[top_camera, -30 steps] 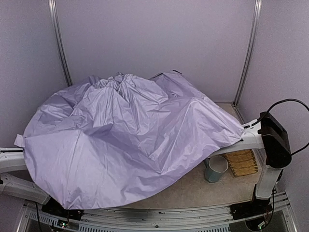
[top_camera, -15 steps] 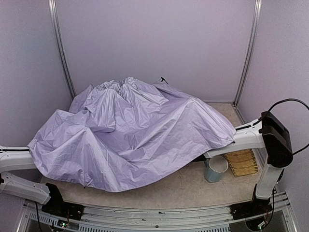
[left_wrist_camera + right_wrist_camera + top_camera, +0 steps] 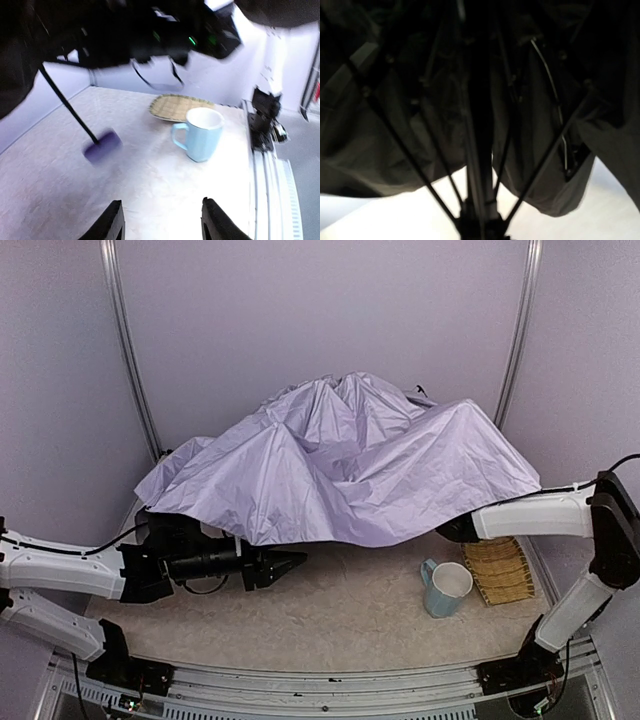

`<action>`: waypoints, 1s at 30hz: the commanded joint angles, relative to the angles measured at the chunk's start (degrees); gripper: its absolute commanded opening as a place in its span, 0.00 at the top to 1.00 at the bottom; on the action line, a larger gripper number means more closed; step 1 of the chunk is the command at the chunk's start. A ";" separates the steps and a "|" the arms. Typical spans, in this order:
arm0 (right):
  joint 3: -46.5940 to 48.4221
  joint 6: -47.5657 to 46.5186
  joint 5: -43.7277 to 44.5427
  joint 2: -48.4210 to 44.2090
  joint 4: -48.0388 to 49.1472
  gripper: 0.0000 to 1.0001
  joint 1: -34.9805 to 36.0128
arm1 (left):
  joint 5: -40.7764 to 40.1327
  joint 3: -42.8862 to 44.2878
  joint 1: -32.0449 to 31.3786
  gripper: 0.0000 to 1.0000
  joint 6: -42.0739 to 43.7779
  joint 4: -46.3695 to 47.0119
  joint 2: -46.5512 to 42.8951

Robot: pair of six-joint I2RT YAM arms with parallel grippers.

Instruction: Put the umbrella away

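Observation:
The umbrella (image 3: 350, 455) hangs open and crumpled above the back of the table, lavender side up. From the right, my right arm reaches under its edge, where the fabric hides the gripper from above. The right wrist view shows the black lining (image 3: 545, 140), the ribs and the shaft (image 3: 480, 150) rising straight out of my right gripper (image 3: 480, 231), which is shut on it. My left gripper (image 3: 298, 562) is open and empty, low at the left below the canopy's edge. From the left wrist, the handle knob (image 3: 102, 146) hangs on its thin shaft just above the table, ahead of the left gripper (image 3: 162, 220).
A pale blue mug (image 3: 445, 588) stands at the front right, beside a woven mat (image 3: 500, 570). Both show in the left wrist view, the mug (image 3: 202, 134) in front of the mat (image 3: 177, 106). Booth walls close in the back and sides.
The canopy has lifted off the left arm and moved right and back with the right arm. The left gripper has opened and is now uncovered.

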 commanded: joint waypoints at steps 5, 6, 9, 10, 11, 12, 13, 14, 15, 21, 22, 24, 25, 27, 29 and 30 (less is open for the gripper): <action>5.63 -13.61 -10.22 -15.91 -12.40 1.00 -14.14 | 11.00 -5.07 -2.53 0.48 8.06 -3.05 -3.22; 7.91 -16.38 -10.73 -16.50 -16.53 1.00 -15.51 | 11.21 -5.30 -3.29 0.47 8.97 -3.24 -3.45; 15.05 -23.97 -11.49 -17.18 -29.01 1.00 -18.72 | 13.15 -5.02 -5.81 0.47 11.76 -4.71 -2.88; 17.08 -26.11 -12.55 -17.23 -32.53 1.00 -19.48 | 14.23 -4.54 -6.55 0.47 12.65 -5.86 -2.41; 19.14 -28.11 -13.64 -17.23 -35.73 1.00 -20.16 | 15.25 -3.99 -7.22 0.47 13.39 -7.23 -2.10; 21.64 -31.49 -15.70 -17.23 -40.24 1.00 -20.61 | 17.00 -2.94 -7.77 0.47 14.43 -9.41 -2.05; 23.23 -34.40 -16.61 -17.17 -43.26 1.00 -20.79 | 18.64 -2.28 -8.12 0.47 14.86 -10.56 -2.23; 24.73 -37.04 -17.14 -17.07 -46.37 1.00 -20.81 | 20.34 -1.45 -8.24 0.47 15.34 -12.09 -2.79; 25.91 -39.41 -17.32 -16.92 -49.17 1.00 -20.81 | 22.47 -0.48 -8.26 0.47 15.76 -13.81 -3.83; 29.53 -46.23 -12.29 -15.99 -56.09 1.00 -20.81 | 29.94 -2.13 -8.09 0.45 20.65 -15.91 -14.49; 30.00 -46.68 -12.12 -15.65 -56.37 1.00 -20.81 | 29.45 -2.75 -8.05 0.43 21.65 -16.05 -15.85; 31.46 -47.27 -12.54 -14.49 -57.34 1.00 -20.79 | 29.10 -3.53 -7.60 0.41 22.73 -15.62 -18.53; 32.24 -47.24 -13.15 -13.77 -57.87 1.00 -20.81 | 29.12 -4.01 -7.12 0.40 22.76 -15.00 -19.77; 34.29 -47.35 -15.35 -12.21 -58.86 1.00 -20.62 | 28.28 -5.48 -5.99 0.37 22.09 -11.49 -22.03; 34.96 -47.19 -17.78 -11.12 -59.09 1.00 -19.86 | 19.89 -7.36 -4.88 0.33 18.48 -4.88 -23.82; 34.99 -47.58 -18.92 -10.68 -59.05 1.00 -19.28 | 13.30 -8.27 -4.39 0.33 16.08 -1.63 -24.25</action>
